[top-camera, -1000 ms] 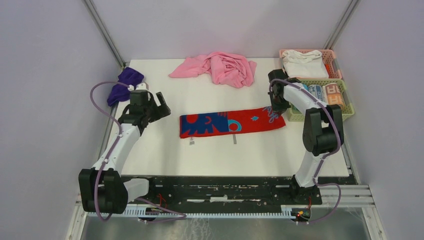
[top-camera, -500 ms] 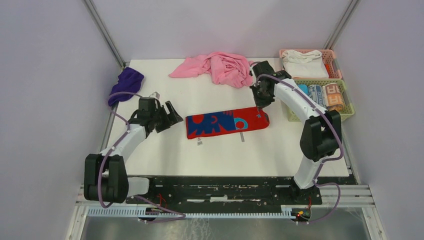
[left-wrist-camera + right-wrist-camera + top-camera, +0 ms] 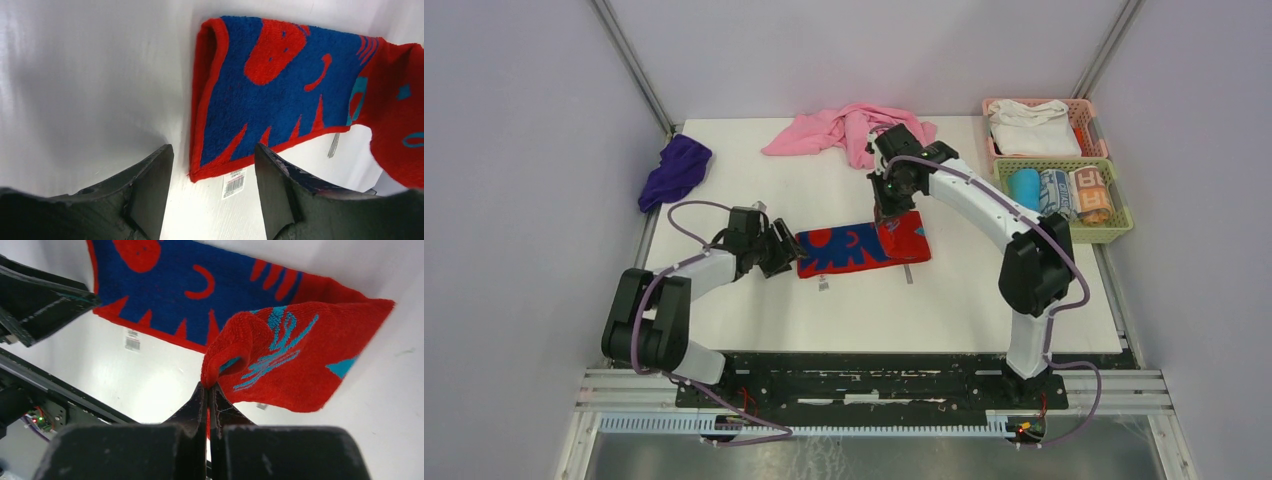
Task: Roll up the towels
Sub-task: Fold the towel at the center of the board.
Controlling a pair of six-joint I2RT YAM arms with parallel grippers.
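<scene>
White table (image 3: 984,300) carries the red-and-blue towel (image 3: 854,247), which lies between the two grippers. The right gripper (image 3: 208,386) is pressed together on the towel's red end, held raised and doubled over the flat part beneath it. The left gripper (image 3: 214,155) is spread, with the towel's other end just ahead of it, untouched. Rolling looks barely begun. The next move, I judge, calls for folding the pinched end over toward the left gripper.

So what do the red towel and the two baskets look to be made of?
The red towel looks like terry cloth, probably cotton: matte nubby pile in the wrist views, with a label at its hem. The green basket and pink basket look like moulded plastic, judging by their slotted lattice walls; gloss is too small to tell.
</scene>
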